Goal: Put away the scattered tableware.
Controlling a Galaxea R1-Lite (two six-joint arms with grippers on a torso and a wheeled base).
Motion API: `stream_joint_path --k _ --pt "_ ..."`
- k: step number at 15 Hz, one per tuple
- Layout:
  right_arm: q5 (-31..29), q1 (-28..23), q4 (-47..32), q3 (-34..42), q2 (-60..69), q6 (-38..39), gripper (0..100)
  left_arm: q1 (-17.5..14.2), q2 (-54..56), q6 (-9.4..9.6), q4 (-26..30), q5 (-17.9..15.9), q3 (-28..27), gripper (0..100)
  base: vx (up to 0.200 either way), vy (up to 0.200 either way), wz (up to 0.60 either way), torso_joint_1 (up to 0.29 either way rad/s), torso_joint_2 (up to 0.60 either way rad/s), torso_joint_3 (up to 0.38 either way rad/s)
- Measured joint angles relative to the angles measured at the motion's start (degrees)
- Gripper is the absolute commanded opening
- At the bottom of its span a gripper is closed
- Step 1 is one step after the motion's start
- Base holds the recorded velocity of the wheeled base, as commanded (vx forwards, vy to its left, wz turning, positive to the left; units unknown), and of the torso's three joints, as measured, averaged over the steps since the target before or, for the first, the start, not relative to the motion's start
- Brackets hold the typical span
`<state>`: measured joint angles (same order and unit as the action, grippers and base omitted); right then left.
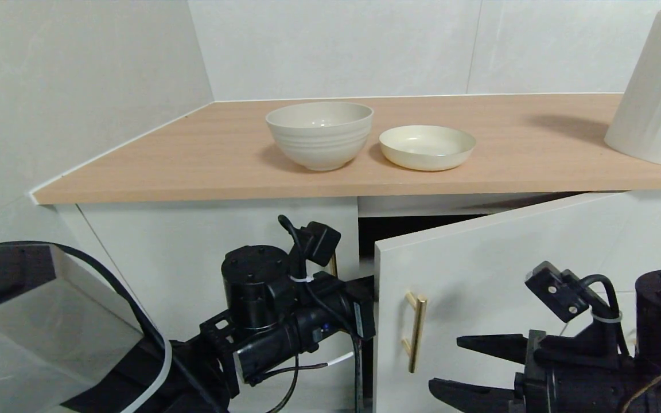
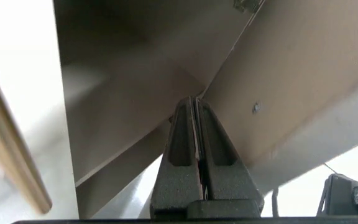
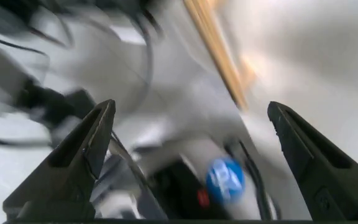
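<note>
A deep cream bowl [image 1: 319,135] and a shallow cream dish [image 1: 427,147] sit side by side on the wooden countertop [image 1: 193,166]. Below them, the right cabinet door [image 1: 479,275] with a gold handle [image 1: 415,330] stands partly open. My left arm [image 1: 284,321] pokes into the gap at that door's edge. In the left wrist view my left gripper [image 2: 194,106] is shut with nothing in it, pointing into the cabinet interior [image 2: 135,93]. My right gripper [image 1: 445,364] hangs open and empty in front of the open door, just right of the handle [image 3: 219,56].
A large white lampshade [image 1: 660,92] stands on the counter's right end. White tiled walls close off the counter's back and left side. The left cabinet door [image 1: 204,246] is closed.
</note>
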<state>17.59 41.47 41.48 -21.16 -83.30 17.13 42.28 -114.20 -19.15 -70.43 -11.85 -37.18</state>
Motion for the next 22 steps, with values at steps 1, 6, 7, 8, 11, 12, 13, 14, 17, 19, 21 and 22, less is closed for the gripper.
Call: stream_joint_path --k 1,6,7,8,11,12,13,14,17,19,21,22 --pt "-4.4 0.4 -6.8 -0.2 2.7 0.0 100 0.0 0.0 0.09 1.6 -0.1 -1.1 0 0.0 0.0 0.0 0.0 0.0 0.0" --pt "-11.9 2.5 -11.5 0.3 9.0 0.3 100 -0.2 -0.4 0.09 2.6 -4.2 -2.3 0 0.0 0.0 0.0 0.0 0.0 0.0" --pt "-11.9 2.6 -11.6 0.6 9.4 0.3 100 0.1 -0.8 0.05 2.6 -4.2 -2.1 0 0.0 0.0 0.0 0.0 0.0 0.0" --pt "-11.9 2.6 -11.5 0.9 9.6 0.3 100 0.5 -1.2 -0.02 2.5 -3.9 -2.0 0 0.0 0.0 0.0 0.0 0.0 0.0" --pt "-11.7 2.8 -11.6 1.3 10.2 0.1 100 1.1 -1.8 0.0 1.9 -3.9 -1.9 0 -0.133 0.0 0.0 0.005 0.0 0.0" --pt "-11.7 2.9 -11.6 1.4 10.3 0.1 100 1.2 -1.8 0.0 1.9 -3.9 -1.9 0 -0.2 0.0 0.0 0.002 0.0 0.002" --pt "-11.7 3.1 -11.6 1.4 10.3 0.1 100 1.3 -1.8 0.0 2.0 -3.8 -1.8 0 -0.2 0.0 0.0 0.002 0.0 0.002" --pt "-11.7 3.6 -11.7 1.5 10.3 0.1 100 1.5 -1.8 0.02 2.0 -3.9 -1.7 0 -0.2 0.0 0.0 -0.002 0.0 0.007" --pt "-11.7 4.2 -11.6 1.7 10.4 0.1 100 1.9 -2.3 0.02 1.3 -4.2 -1.8 0 -0.2 0.0 0.0 -0.001 0.0 0.001" --pt "-11.7 4.3 -11.6 1.8 10.3 0.1 100 2.1 -3.0 0.02 1.3 -4.4 -2.8 0 0.0 0.0 0.0 0.0 0.0 0.0" --pt "-11.7 4.3 -11.6 1.8 10.3 0.1 100 2.2 -4.3 0.02 1.1 -4.4 -4.2 0 0.0 0.0 0.0 0.0 0.0 0.0" --pt "-11.7 4.3 -11.6 1.8 10.3 0.1 100 2.1 -4.8 0.02 1.1 -4.4 -4.7 0 0.0 0.0 0.0 0.0 0.0 0.0"
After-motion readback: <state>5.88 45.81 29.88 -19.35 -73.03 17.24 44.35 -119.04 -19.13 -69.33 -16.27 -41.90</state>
